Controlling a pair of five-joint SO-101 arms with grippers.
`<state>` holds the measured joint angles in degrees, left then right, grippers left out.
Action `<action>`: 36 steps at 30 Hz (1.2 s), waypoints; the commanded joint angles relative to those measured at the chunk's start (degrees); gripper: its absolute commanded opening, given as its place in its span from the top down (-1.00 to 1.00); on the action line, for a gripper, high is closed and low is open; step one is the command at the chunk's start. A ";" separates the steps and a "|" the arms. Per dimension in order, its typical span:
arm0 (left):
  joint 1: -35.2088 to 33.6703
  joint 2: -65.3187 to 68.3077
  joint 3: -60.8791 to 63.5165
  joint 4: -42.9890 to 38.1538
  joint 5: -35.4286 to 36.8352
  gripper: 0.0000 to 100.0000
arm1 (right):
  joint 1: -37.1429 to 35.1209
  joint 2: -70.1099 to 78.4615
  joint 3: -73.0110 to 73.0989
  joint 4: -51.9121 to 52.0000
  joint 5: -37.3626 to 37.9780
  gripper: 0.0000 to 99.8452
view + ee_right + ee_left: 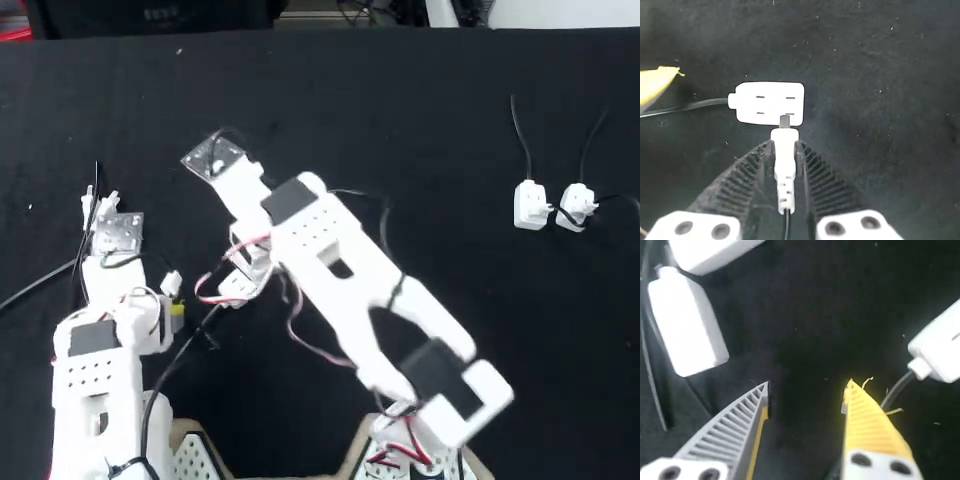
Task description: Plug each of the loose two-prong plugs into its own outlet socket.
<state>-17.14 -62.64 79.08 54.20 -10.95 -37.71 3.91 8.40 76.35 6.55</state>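
Closest to us, the right end effector (784,146) pinches a small white two-prong plug (784,167). Its prongs are still above a white rectangular outlet socket (769,102) just ahead on the black tabletop (880,60). We judge insertion not yet begun; the plug is still being lined up. The left end effector (807,386) hangs spread and empty. The high view adds, well away, a white corded unit (530,205) and its twin (576,207).
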 commanded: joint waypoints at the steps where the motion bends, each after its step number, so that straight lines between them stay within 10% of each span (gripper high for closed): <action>1: 0.75 -0.70 0.04 0.35 -0.35 0.52 | 0.70 2.95 -5.58 1.76 0.18 0.98; 36: 0.31 -0.70 1.19 1.58 -0.35 0.52 | 0.62 36.62 -41.45 21.19 0.53 0.98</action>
<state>-16.88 -62.64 80.57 55.34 -10.95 -37.45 39.34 -31.87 97.45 6.55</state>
